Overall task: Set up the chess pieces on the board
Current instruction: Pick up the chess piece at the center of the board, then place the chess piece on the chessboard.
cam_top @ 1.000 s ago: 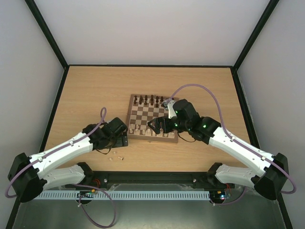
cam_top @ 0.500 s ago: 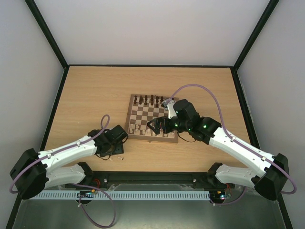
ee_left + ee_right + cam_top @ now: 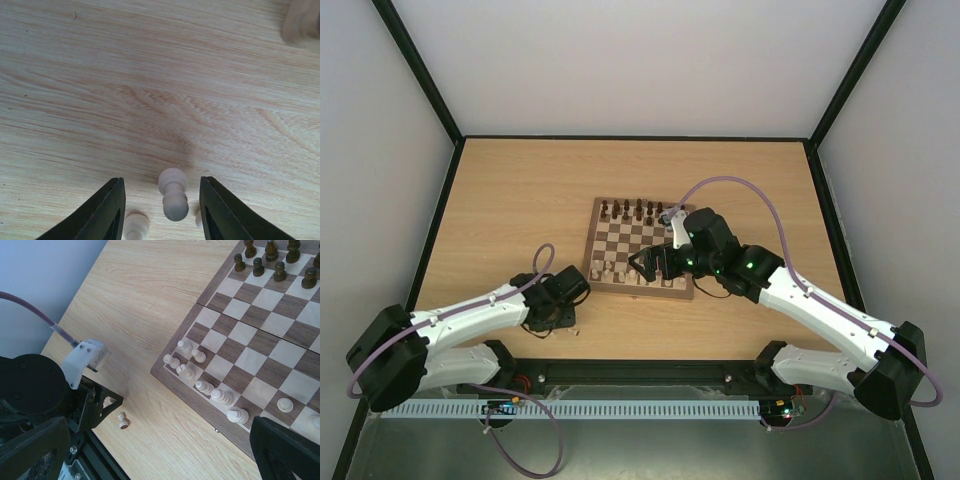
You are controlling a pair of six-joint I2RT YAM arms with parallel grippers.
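Note:
The board [image 3: 620, 241] lies mid-table, with dark pieces [image 3: 630, 209] on its far row and several pale chess pieces [image 3: 605, 272] at its near-left corner. My left gripper [image 3: 560, 314] hangs low over the table in front of the board's left corner. Its jaws are open, astride a pale pawn [image 3: 172, 198] lying on its side, with a gap on each side. A second pale piece [image 3: 136, 226] lies by the left finger [image 3: 107, 215]. My right gripper [image 3: 155, 440] is wide open and empty over the board's near edge [image 3: 210, 415]. Another loose pale piece [image 3: 123, 421] lies beside the left gripper.
In the right wrist view, pale pieces [image 3: 200, 385] crowd the board's corner squares and dark ones [image 3: 272, 260] line the far side. The left arm's black wrist [image 3: 35, 390] fills the lower left. The table's near edge runs close behind the left gripper.
My left gripper has moved toward the table's near edge, over the loose pale pieces, and its jaws have narrowed around a pawn. The right arm has stayed still.

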